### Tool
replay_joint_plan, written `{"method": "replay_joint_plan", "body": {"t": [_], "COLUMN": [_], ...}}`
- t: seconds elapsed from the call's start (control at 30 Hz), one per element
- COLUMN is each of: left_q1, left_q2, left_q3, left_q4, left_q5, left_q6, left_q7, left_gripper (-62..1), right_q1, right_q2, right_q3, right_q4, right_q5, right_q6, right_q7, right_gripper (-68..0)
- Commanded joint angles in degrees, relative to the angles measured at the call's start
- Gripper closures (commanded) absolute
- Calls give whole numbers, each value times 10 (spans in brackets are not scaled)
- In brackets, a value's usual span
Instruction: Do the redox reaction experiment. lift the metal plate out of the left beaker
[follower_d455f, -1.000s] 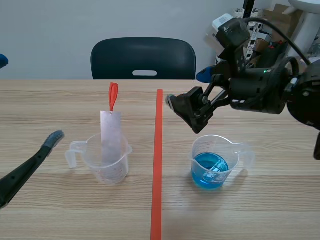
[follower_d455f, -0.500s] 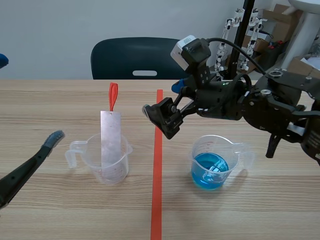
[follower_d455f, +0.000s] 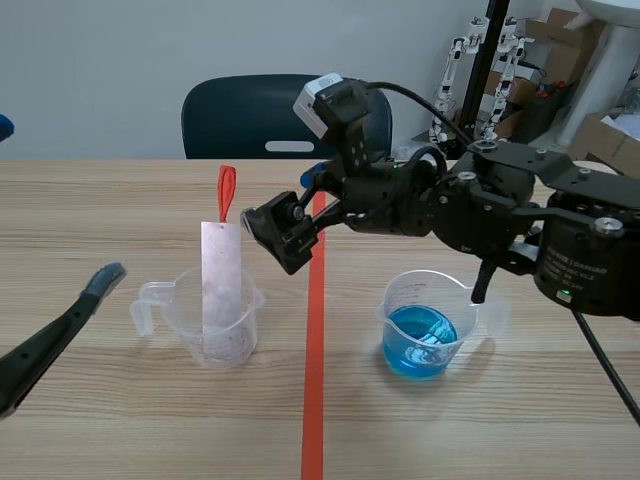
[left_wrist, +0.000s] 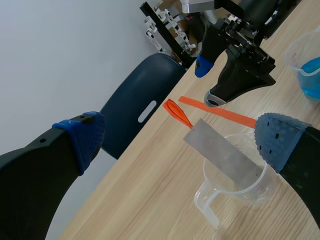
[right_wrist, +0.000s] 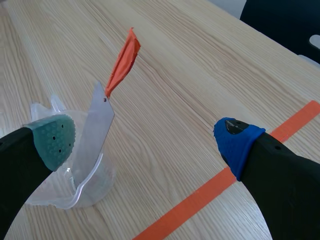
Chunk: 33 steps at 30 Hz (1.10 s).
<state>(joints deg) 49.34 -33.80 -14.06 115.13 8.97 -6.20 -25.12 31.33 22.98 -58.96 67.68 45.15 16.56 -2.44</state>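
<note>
Swinging over from the right beaker's side, the right gripper (follower_d455f: 285, 200) is now crossing the orange-red tape line (follower_d455f: 313, 380) and arriving just beside the left beaker (follower_d455f: 215, 340), level with the upper part of the metal plate (follower_d455f: 222, 275). Nothing else is shifting: plate, beaker and the left gripper (left_wrist: 181, 141) are sitting where they were a second ago.

Both pincers are standing released. The right one is spreading its fingers wide with nothing between them, the grey-green pad (right_wrist: 52, 140) nearing the plate's edge above the left beaker and the blue pad hanging farther off. The left gripper is waiting higher up on the opposite side of the left beaker, also spread wide and holding nothing.

Judging progress, only the approach is under way. The grasp, the closing and the lift are all remaining, since the plate is resting inside the left beaker with its lower end down in the cup and no finger touching it.

The plate is standing nearly upright, its long axis running close to vertical and leaning a little against the left beaker's rim. Its upper end, carrying an orange-red loop (follower_d455f: 227, 192), is pointing upward well above the rim, and its broad face is turning toward the robot.
</note>
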Motion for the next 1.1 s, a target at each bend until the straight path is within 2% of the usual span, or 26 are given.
{"method": "replay_joint_plan", "body": {"t": [0.0,0.07,0.17,0.33,0.53,0.67,0.83,0.97,1.07], "left_q1": [0,0,0,0,0,-21,-70,-104,-121], "left_q2": [1,1,1,1,3,22,61,96,123], "left_q3": [-3,-3,-3,-3,-1,2,14,16,23], "left_q4": [-9,-22,-58,-155,-278,-369,-479,-550,-595], "left_q5": [-4,-11,-44,-83,-84,-84,-83,-77,-67], "left_q6": [3,3,2,-8,-72,-113,-119,-149,-160], "left_q7": [-11,-14,-31,-134,-245,-315,-363,-402,-457], "left_gripper": [-623,-623,-623,-623,-623,-623,-623,-623,-623], "right_q1": [22,28,38,51,58,58,58,58,58], "right_q2": [-9,-21,-36,-61,-87,-96,-107,-115,-121], "right_q3": [-7,-15,-23,-38,-50,-54,-56,-56,-56], "right_q4": [-6,-21,-43,-80,-102,-104,-106,-111,-114], "right_q5": [8,8,14,21,21,21,21,21,21], "right_q6": [0,0,1,9,10,13,14,15,15], "right_q7": [6,6,5,3,2,2,-2,-7,-18], "right_gripper": [-576,-576,-576,-576,-576,-576,-575,-575,-532]}}
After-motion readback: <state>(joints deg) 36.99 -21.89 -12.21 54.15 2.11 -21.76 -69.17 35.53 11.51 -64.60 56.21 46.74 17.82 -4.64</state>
